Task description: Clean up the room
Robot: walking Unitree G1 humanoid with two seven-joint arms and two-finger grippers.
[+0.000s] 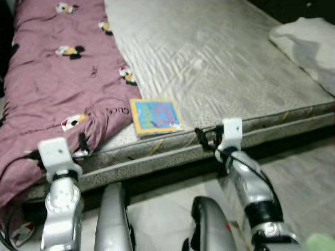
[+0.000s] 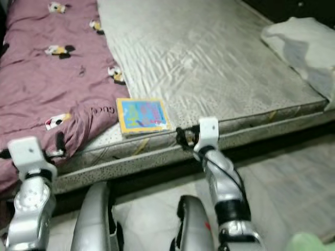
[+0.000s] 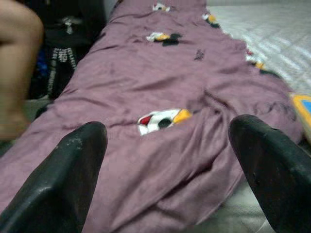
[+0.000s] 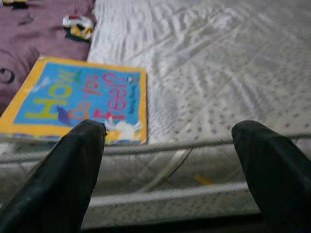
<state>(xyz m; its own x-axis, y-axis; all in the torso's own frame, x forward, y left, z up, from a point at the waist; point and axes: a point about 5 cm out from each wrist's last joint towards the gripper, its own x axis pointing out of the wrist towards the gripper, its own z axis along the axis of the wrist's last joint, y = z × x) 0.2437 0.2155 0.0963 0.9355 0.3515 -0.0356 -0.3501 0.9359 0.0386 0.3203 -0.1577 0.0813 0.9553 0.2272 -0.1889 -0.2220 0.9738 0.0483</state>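
I have both arms raised at the near edge of the bed (image 1: 235, 68). My right pincer (image 1: 205, 137) is spread wide, holding nothing, just short of the picture book (image 1: 156, 115), which lies flat on the mattress edge beside the purple blanket (image 1: 57, 83). My left pincer (image 1: 81, 145) gapes wide over the blanket's rumpled near end.

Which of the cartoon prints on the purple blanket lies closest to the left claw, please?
The white, red and yellow print near the purple blanket's bunched lower edge, just ahead of the open left claw; the other prints lie farther up the mattress.
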